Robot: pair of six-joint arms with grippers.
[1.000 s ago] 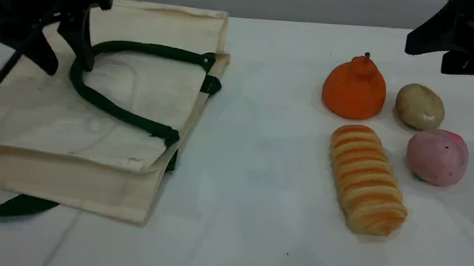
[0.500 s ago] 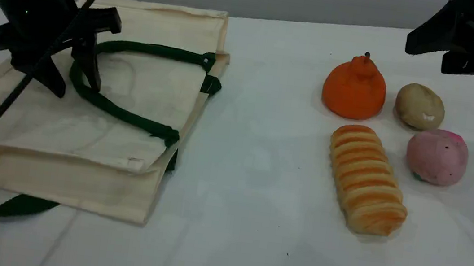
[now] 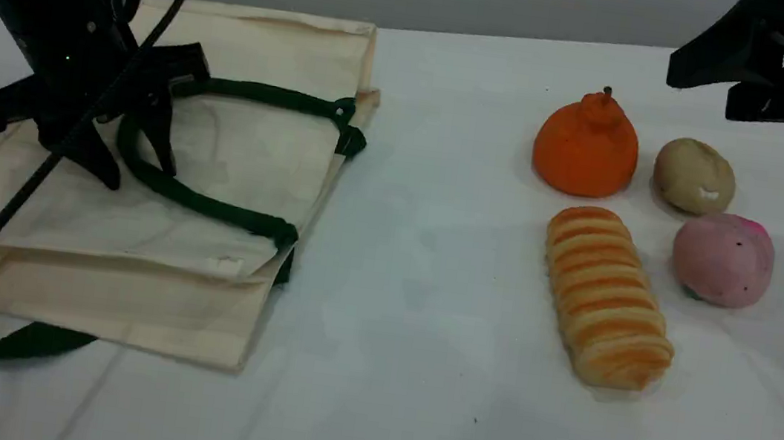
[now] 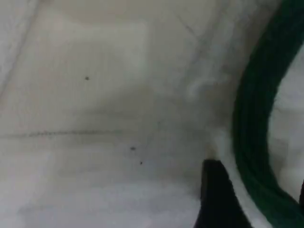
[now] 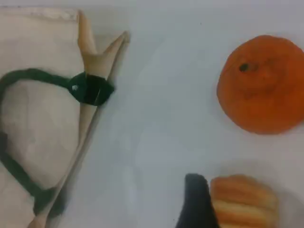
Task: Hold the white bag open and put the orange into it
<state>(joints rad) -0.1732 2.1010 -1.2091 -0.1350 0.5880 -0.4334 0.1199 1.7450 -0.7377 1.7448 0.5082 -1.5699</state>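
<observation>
**Left hand down on the flat bag, orange untouched**

You have the white bag lying flat on the left side of the desk, its mouth edge toward the middle of the desk and not held apart. One dark green handle lies looped on top of the canvas; a second green strap pokes out from under the bag's near edge.

Your left hand is low over the bag with its fingers spread apart, one on each side of the curved end of the handle loop. Nothing is clamped between them. In the left wrist view you see one dark fingertip against the cream cloth, just beside the green rope; whether the tip presses on the cloth you cannot tell.

Your right hand hangs in the air at the far right, jaws wide and empty, above and behind the foods.

The orange sits upright on the desk on the right side, well apart from the bag. Just beside it, to its right, is a tan potato-like piece; in front of it lies a striped bread loaf, and a pink round fruit sits beside the loaf.
</observation>
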